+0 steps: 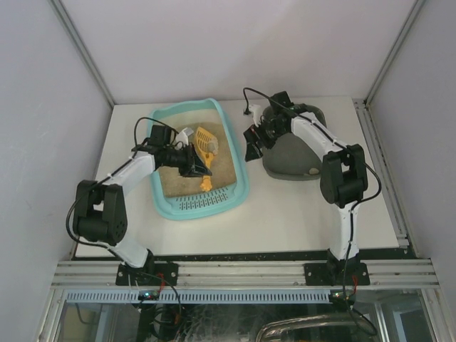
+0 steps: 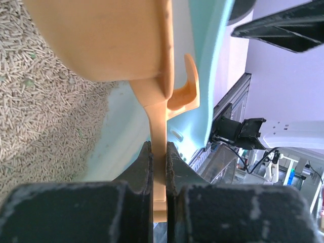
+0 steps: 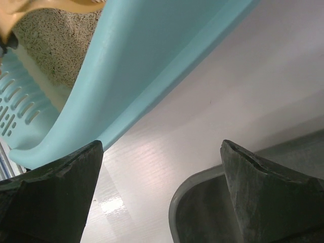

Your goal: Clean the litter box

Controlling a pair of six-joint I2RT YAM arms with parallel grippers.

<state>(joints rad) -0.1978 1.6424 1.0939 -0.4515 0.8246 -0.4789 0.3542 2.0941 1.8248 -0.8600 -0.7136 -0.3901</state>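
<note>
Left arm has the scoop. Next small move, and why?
Probably tip the scoop head-down into the litter and push it through. The left gripper is shut firmly on its handle, and the head hangs over the pellets inside the litter box, so nothing appears gathered yet.

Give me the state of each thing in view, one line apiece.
litter box: flat on the table, holding litter.
scoop: gripped, over the litter box.
left claw: shut on scoop.
right claw: open, empty.
grey tray: flat on the table, beside the litter box.
</note>
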